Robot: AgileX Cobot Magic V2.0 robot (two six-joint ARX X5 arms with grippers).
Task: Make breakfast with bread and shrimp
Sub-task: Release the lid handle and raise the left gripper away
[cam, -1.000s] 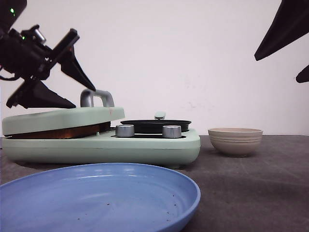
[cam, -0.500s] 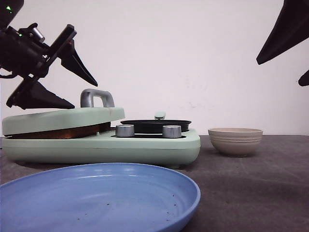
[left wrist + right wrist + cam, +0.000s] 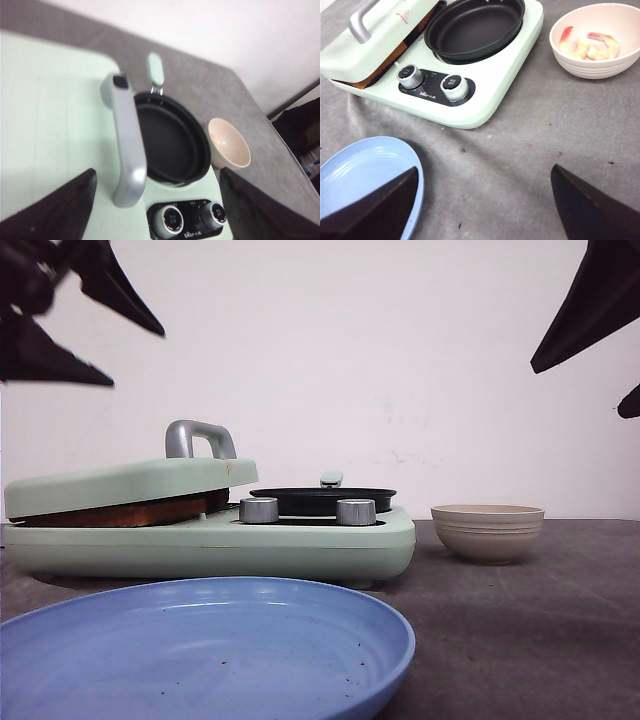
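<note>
Right wrist view shows the shrimp [image 3: 588, 44] lying in the beige bowl [image 3: 615, 65], on the table to the right of the green cooker [image 3: 485, 100]. They are small, curled, soft and probably slippery, so they could squash or slide away. I think a gentle pinch across the fat middle of one piece is best, not the thin tail.

The bread [image 3: 120, 513] is inside the press on the left of the cooker, under the shut lid [image 3: 130, 483]. Only a brown edge peeks out in the gap. Bread is light and soft (toasted, it may crack), so hold it flat by two side edges. The lid must come up first, by its silver handle [image 3: 127, 145].

The left gripper [image 3: 157, 210] is spread wide and holds nothing. The right gripper [image 3: 485, 205] is spread wide too, high over the table, empty.

Compared with a second ago, the left gripper has gone up and left, away from the handle. The lid, black pan [image 3: 475, 27], bowl and blue plate [image 3: 200, 650] have not moved.
</note>
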